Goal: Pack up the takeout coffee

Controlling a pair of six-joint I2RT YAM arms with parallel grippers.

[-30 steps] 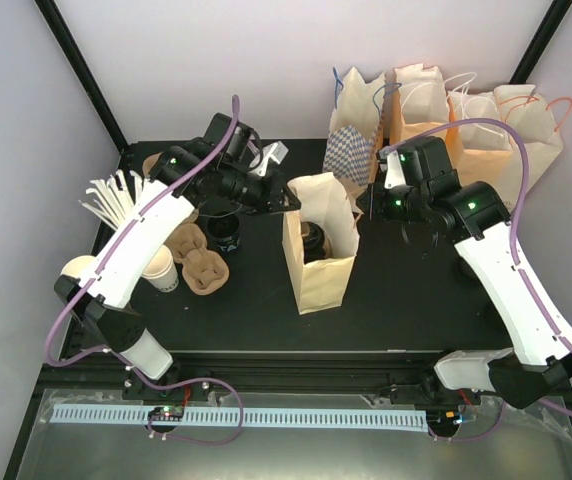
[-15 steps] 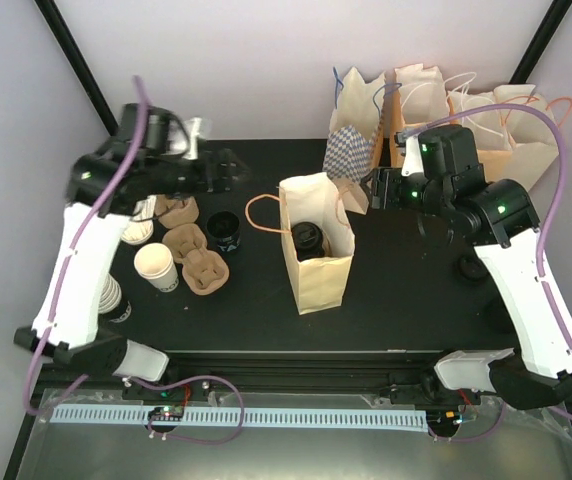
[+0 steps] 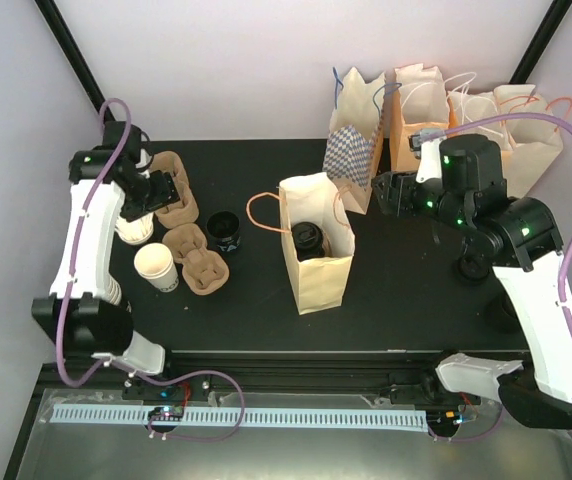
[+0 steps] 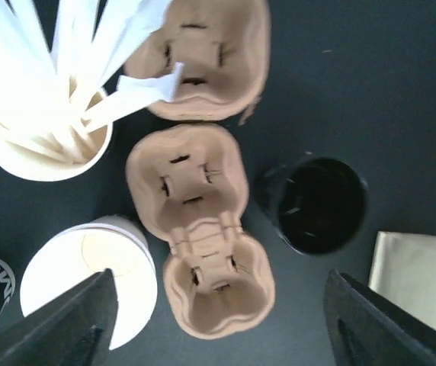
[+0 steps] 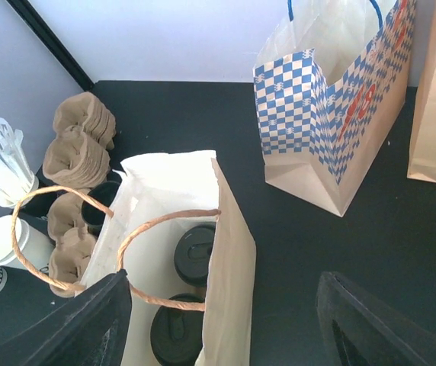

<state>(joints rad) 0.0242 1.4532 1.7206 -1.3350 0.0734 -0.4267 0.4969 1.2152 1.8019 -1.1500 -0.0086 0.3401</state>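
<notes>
Down at the near left of the counter [image 3: 406, 300] a plain cup [image 3: 154, 264] stands open. A pulp carrier [image 3: 202, 262] lies just beside it on the right. Over on the right, about as near, a round black thing [image 3: 466, 268] sits half under the right arm; I can't tell what it is.

In the middle a brown bag [image 3: 318, 272] stands upright with its mouth open and one handle loop flopped to the left. Inside it a coffee [image 5: 176, 332] sits at the near end and a second coffee [image 5: 199, 252] right behind it, both upright. Only their black lids show, as the bag walls hide their sides.

Left of the bag, between it and the carrier, a black cup [image 3: 224, 228] stands open without a lid. The left gripper [image 4: 218, 286] hangs above the carriers, looking down at a slight tilt, its fingers spread wide and holding nothing. Farther left a straw cup [image 4: 35, 171] bristles with white wrapped sticks, and a second carrier [image 3: 174, 198] lies beyond the first.

The right gripper [image 5: 224, 280] hovers off the bag's far right corner, fingers wide apart too, and empty. Along the far edge stand a blue checked bag [image 3: 351, 150] and, right of it, a row of tan bags [image 3: 421, 105].
</notes>
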